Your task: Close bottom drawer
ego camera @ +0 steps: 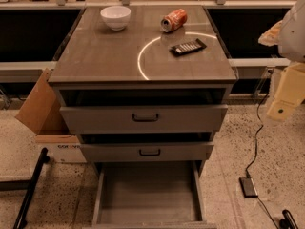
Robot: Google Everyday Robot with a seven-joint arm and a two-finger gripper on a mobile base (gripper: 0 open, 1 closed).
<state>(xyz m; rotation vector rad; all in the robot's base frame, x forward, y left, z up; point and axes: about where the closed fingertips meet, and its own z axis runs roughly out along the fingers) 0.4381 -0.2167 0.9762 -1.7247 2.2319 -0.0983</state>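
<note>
We see the bottom drawer (147, 192) pulled far out at the foot of the grey table (95, 56). The top drawer (143, 118) and middle drawer (147, 151) stick out a little. On top sit a white bowl (116, 17) and an orange can (174, 20) on its side. Our end effector (285, 99) hangs at the right edge, well apart from the drawers. We cannot tell if it is wide or narrow.

It looks like a lab or an office test area: a bench (95, 56) with grey drawers on a speckled floor (228, 142), a cardboard box (40, 104) beside it, a power cable (257, 132) lying loose. The gripper (281, 109) hangs at the right edge.
</note>
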